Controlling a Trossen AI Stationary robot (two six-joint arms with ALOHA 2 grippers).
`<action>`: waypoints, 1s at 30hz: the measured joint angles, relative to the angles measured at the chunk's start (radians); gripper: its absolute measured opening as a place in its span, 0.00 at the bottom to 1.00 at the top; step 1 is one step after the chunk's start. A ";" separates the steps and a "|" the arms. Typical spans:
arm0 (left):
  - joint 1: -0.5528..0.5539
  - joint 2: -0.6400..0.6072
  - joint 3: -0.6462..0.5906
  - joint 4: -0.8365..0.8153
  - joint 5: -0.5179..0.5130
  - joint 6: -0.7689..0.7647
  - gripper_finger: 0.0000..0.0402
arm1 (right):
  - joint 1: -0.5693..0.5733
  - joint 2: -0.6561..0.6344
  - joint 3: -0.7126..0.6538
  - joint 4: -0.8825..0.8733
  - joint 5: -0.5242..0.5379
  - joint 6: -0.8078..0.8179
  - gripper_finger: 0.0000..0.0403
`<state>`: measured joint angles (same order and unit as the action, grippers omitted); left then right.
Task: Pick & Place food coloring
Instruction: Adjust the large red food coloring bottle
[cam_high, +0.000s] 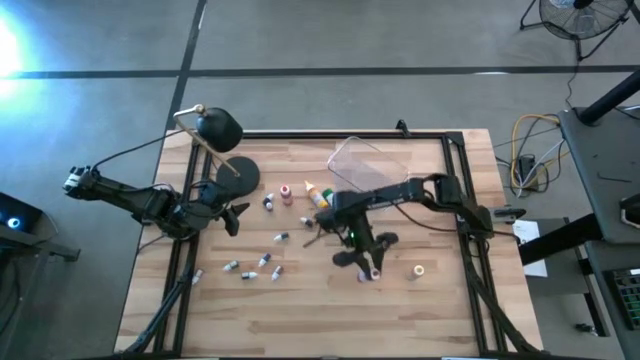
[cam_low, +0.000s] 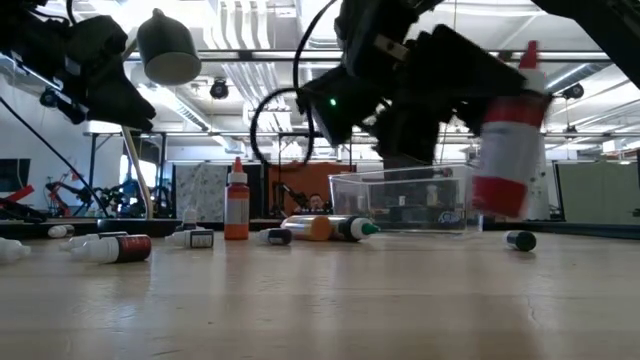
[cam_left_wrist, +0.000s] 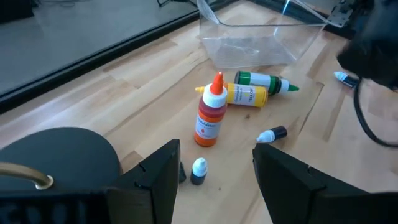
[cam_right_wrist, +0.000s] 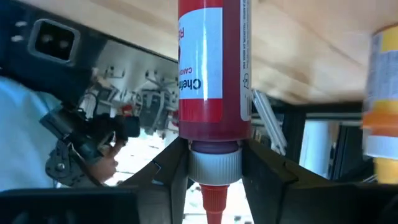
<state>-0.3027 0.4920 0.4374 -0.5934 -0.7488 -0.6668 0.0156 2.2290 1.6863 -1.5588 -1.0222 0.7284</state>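
My right gripper (cam_right_wrist: 214, 163) is shut on a red food coloring bottle (cam_low: 508, 150) with a white collar and a red nozzle, over the table's middle right (cam_high: 372, 271). Several tiny food coloring bottles (cam_high: 262, 263) lie scattered on the wood at the left. An orange bottle (cam_left_wrist: 210, 118) stands upright on its base. A yellow one (cam_left_wrist: 247, 94) and a green one (cam_left_wrist: 266, 80) lie on their sides beside it. My left gripper (cam_left_wrist: 214, 168) waits open at the left (cam_high: 236, 212), touching nothing. My right gripper pinches the red bottle between its two fingers at the white collar (cam_right_wrist: 214, 165), just under the nozzle, where the body's shoulder ends. In the low view the bottle hangs clear of the table, nozzle up and a little tilted (cam_low: 528, 55).
A clear rectangular plastic tub (cam_high: 362, 163) stands at the far middle of the table. A black desk lamp (cam_high: 220, 128) with a round base (cam_high: 240, 175) stands at the far left. One small bottle (cam_high: 418, 270) lies alone at the right. Dark rails (cam_high: 470, 255) frame the table's sides.
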 joint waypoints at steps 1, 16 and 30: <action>0.000 0.000 0.000 0.000 -0.002 0.009 0.44 | 0.009 0.008 -0.007 -0.003 -0.004 0.007 0.29; 0.000 0.000 0.000 -0.008 -0.005 0.039 0.44 | 0.033 0.033 -0.039 0.015 -0.021 0.079 0.32; 0.000 0.000 0.000 -0.010 -0.005 0.039 0.44 | 0.032 0.030 -0.043 0.030 0.005 0.071 0.42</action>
<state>-0.3027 0.4919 0.4374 -0.6030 -0.7536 -0.6277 0.0479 2.2586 1.6436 -1.5284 -1.0174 0.7992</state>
